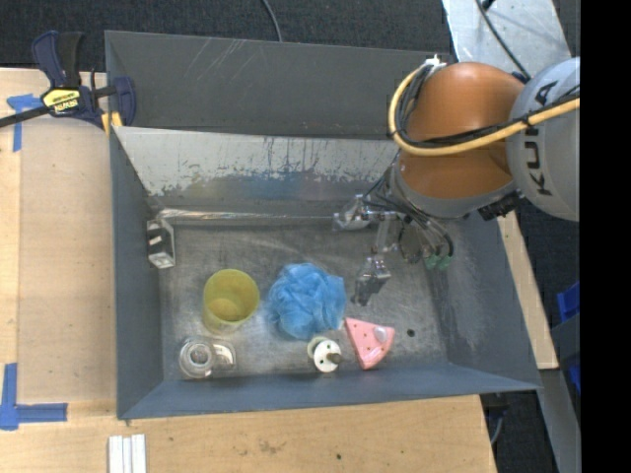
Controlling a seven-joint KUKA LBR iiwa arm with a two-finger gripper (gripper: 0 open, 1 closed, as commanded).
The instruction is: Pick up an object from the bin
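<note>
Gripper [375, 269], open or shut you can't tell, centre-right near blue puff [306, 299]: likely soft, light; pinch its bulging middle.

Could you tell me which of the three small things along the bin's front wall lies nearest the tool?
The pink wedge, rightmost in the row, close to the tool; the white piece and clear piece lie farther left.

The orange cover [458, 131] on the wrist is hiding the bin [296, 77] corner behind the gripper [375, 264]. A small green bit [439, 257] just right of the gripper is peeking from under the wrist, too small to identify. The arm [552, 136] is running off the right edge.
</note>
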